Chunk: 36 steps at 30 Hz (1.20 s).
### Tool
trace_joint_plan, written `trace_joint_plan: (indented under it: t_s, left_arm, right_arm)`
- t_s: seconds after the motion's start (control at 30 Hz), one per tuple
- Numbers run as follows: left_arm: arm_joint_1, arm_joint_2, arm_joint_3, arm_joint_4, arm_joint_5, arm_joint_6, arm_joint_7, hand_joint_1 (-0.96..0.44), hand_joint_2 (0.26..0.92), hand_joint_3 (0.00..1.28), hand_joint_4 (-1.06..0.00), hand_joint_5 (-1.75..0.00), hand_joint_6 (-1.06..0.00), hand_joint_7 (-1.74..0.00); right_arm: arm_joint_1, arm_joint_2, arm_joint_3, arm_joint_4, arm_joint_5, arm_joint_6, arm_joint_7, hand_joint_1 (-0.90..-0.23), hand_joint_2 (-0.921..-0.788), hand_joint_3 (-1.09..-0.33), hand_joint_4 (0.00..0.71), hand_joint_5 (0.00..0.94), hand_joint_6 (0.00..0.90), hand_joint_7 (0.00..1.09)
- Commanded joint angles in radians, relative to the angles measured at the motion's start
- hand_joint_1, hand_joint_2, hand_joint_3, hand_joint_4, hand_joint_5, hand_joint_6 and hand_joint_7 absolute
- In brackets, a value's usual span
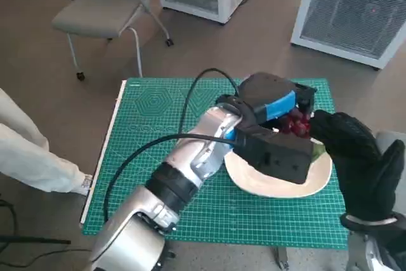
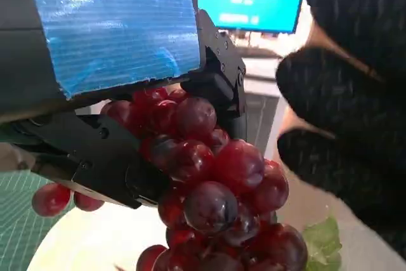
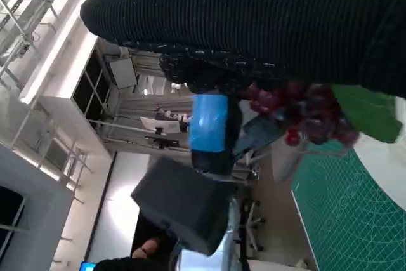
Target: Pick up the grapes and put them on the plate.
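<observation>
A bunch of dark red grapes [image 1: 295,124] hangs just above the far side of the white plate [image 1: 279,185]. My left hand [image 1: 274,103] grips the bunch from the side. In the left wrist view the grapes [image 2: 216,182] hang from the black fingers [image 2: 95,157] under the blue-taped back [image 2: 108,30], over the plate [image 2: 89,242]. A green leaf [image 2: 323,239] hangs with them above the plate. My gloved right hand [image 1: 361,160] stands close beside the bunch with its fingers [image 2: 346,87] apart and nothing in it. The right wrist view shows the grapes [image 3: 304,112] and leaf [image 3: 371,115] under the glove [image 3: 254,23].
The plate sits on a green cutting mat [image 1: 158,112] that covers the small table. A black cable [image 1: 190,109] loops over my left forearm. A chair [image 1: 101,11] and white cabinets [image 1: 352,14] stand beyond the table. A person's pale trouser leg [image 1: 32,157] is at the left.
</observation>
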Motion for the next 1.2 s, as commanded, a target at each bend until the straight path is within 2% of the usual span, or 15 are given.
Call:
trace_joint_plan:
  t_s: [0.03,0.27,0.37,0.43,0.47,0.5,0.6,0.63,0.73,0.93,1.2]
  left_arm:
    - [-0.046,-0.014,-0.012,0.023,0.003,0.000,0.001,0.00,0.920,0.09,-0.67,-1.18,-0.60,-1.20]
    - [-0.049,-0.029,0.002,0.052,-0.029,0.006,-0.021,0.00,0.921,0.11,-0.65,-1.21,-0.58,-1.21]
    - [-0.046,-0.037,0.018,0.065,-0.060,0.004,-0.049,0.00,0.921,0.19,-0.58,-1.31,-0.47,-1.29]
    - [-0.044,-0.039,0.026,0.073,-0.078,-0.002,-0.069,-0.07,0.921,0.27,-0.48,-1.22,-0.39,-1.41]
    - [-0.043,-0.040,0.030,0.079,-0.087,-0.007,-0.079,-0.12,0.919,0.29,-0.44,-1.09,-0.36,-1.42]
    - [-0.042,-0.041,0.035,0.087,-0.097,-0.012,-0.088,-0.16,0.918,0.29,-0.41,-0.89,-0.33,-1.33]
    - [-0.039,-0.044,0.049,0.111,-0.123,-0.030,-0.110,-0.19,0.917,0.19,-0.35,-0.38,-0.31,-0.72]
    - [-0.037,-0.044,0.053,0.119,-0.131,-0.037,-0.116,-0.21,0.919,0.16,-0.32,-0.27,-0.30,-0.55]
    - [-0.030,-0.042,0.062,0.137,-0.149,-0.066,-0.126,-0.30,0.920,0.11,-0.21,-0.09,-0.26,-0.27]
    - [-0.018,-0.032,0.050,0.161,-0.135,-0.129,-0.089,-0.49,0.921,0.10,-0.04,-0.01,-0.16,-0.09]
    - [-0.010,-0.025,0.034,0.168,-0.112,-0.151,-0.048,-0.54,0.921,0.11,0.00,0.00,-0.14,-0.06]
  right_arm:
    - [0.022,0.006,-0.002,0.004,-0.008,0.006,-0.013,-0.338,-0.921,-0.629,0.387,0.878,0.197,1.03]
    - [0.023,0.008,-0.003,0.001,-0.009,0.006,-0.018,-0.342,-0.921,-0.628,0.388,0.874,0.198,1.03]
    - [0.023,0.009,-0.002,0.000,-0.010,0.006,-0.020,-0.344,-0.921,-0.627,0.389,0.874,0.198,1.03]
    - [0.023,0.010,-0.002,0.000,-0.011,0.006,-0.021,-0.345,-0.921,-0.627,0.389,0.873,0.198,1.03]
    - [0.023,0.011,-0.002,0.000,-0.011,0.006,-0.021,-0.345,-0.921,-0.626,0.390,0.873,0.198,1.03]
    - [0.023,0.011,-0.002,0.001,-0.011,0.006,-0.021,-0.345,-0.921,-0.626,0.390,0.873,0.198,1.03]
    - [0.022,0.012,-0.002,0.003,-0.012,0.006,-0.022,-0.345,-0.921,-0.626,0.390,0.872,0.198,1.03]
    - [0.022,0.013,-0.002,0.003,-0.013,0.006,-0.022,-0.345,-0.921,-0.626,0.390,0.872,0.198,1.03]
    - [0.024,0.014,-0.002,0.000,-0.015,0.006,-0.023,-0.345,-0.921,-0.626,0.391,0.871,0.198,1.03]
    - [0.026,0.014,-0.004,0.000,-0.022,0.003,-0.023,-0.348,-0.921,-0.624,0.392,0.869,0.198,1.03]
    - [0.022,0.011,-0.006,0.012,-0.027,0.000,-0.021,-0.350,-0.921,-0.623,0.392,0.867,0.199,1.03]
